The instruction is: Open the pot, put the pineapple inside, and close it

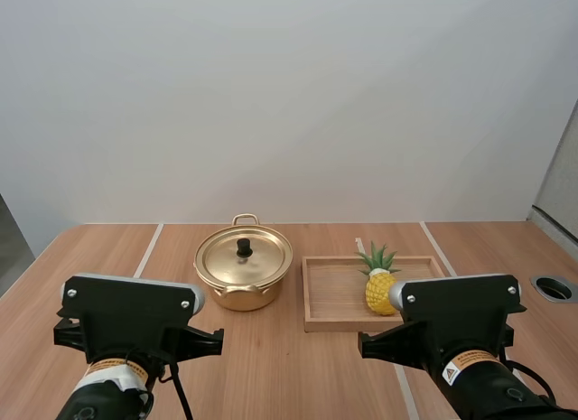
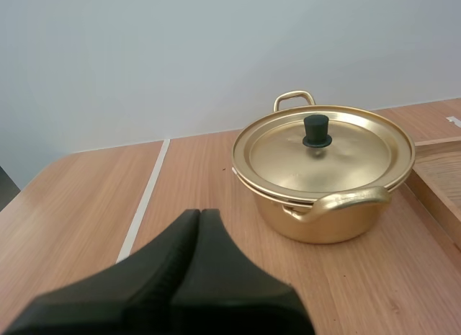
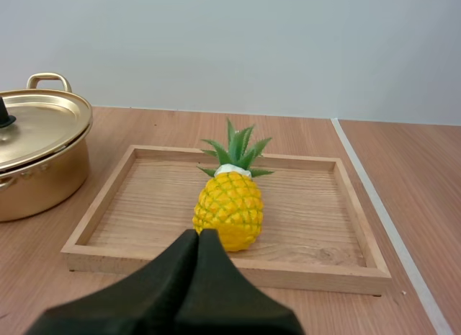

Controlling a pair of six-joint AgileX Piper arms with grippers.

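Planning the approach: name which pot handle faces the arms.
The near handle, at the pot's front below the lid; the far handle rises behind the lid.

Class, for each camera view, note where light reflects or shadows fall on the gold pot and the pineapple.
High view: the round gold metal pot carries an even sheen on its lid, no harsh glare. Left wrist view: the lid faintly mirrors its black knob. Right wrist view: the yellow toy pineapple leaves only a soft shadow on the shallow wooden tray.

table [image 1: 289,375] open in front of pot [image 1: 237,296] and tray [image 1: 336,298] | narrow gap between them | tray wall fronts pineapple [image 3: 229,209]
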